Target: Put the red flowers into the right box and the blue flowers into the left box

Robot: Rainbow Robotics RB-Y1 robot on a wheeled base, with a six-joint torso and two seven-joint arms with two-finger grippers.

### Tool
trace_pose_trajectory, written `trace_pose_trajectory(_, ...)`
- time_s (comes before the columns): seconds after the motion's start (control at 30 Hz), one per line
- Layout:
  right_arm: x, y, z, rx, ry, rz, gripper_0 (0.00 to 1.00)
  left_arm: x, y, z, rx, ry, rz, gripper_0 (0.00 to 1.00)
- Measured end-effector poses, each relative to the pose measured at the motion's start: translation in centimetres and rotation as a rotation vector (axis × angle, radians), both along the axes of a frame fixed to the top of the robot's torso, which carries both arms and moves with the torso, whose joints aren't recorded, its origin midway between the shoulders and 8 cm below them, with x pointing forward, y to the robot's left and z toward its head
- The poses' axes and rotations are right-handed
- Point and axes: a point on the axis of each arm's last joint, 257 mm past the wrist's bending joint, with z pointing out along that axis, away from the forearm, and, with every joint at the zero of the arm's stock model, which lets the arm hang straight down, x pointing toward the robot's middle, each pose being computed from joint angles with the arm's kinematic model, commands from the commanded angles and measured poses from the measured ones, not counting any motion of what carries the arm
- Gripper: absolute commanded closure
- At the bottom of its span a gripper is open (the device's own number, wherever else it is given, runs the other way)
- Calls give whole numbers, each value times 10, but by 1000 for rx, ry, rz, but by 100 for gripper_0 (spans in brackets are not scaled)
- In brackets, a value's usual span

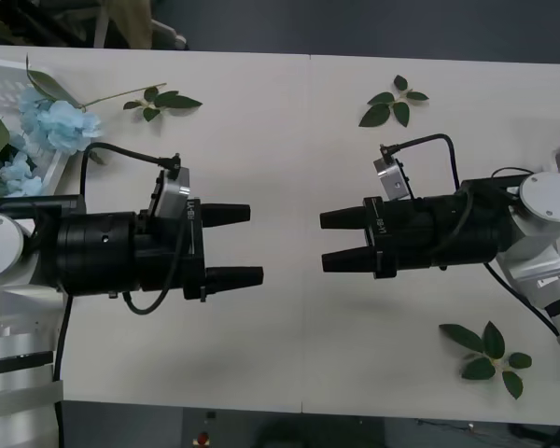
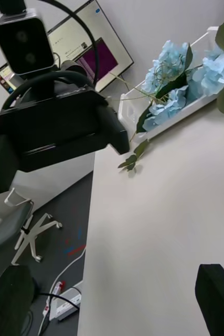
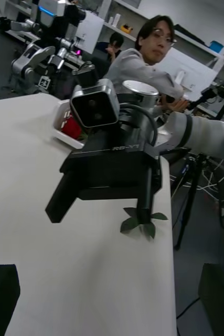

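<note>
Blue flowers (image 1: 58, 124) lie in the left box (image 1: 7, 73); I see my left gripper (image 1: 233, 245) and right gripper (image 1: 341, 240) both released, facing each other over the table (image 1: 289, 140).

White worktop (image 1: 289, 140) with centre seam, dark grey floor (image 2: 64, 220) beyond its edge. Monitor (image 2: 98, 52) against pale wall, grey office chair (image 2: 17, 226), power strip (image 2: 64, 307) and cables on floor. Behind: shelving (image 3: 143, 23), tripod (image 3: 190, 199).
</note>
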Motion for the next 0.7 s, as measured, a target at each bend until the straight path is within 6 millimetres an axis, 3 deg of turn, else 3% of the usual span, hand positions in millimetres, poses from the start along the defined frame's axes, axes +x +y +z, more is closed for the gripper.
trace_pose_trajectory(0.2, 3, -2, 2, 4, -5, -10, 9, -25, 23, 18, -37, -25, -91, 0)
trace_pose_trajectory(0.37, 3, -2, 2, 4, -5, -10, 9, -34, 28, 14, 4, -24, -137, 0)
trace_pose_trajectory(0.7, 3, -2, 2, 4, -5, -10, 9, -31, 31, 17, -1, -29, -127, 0)
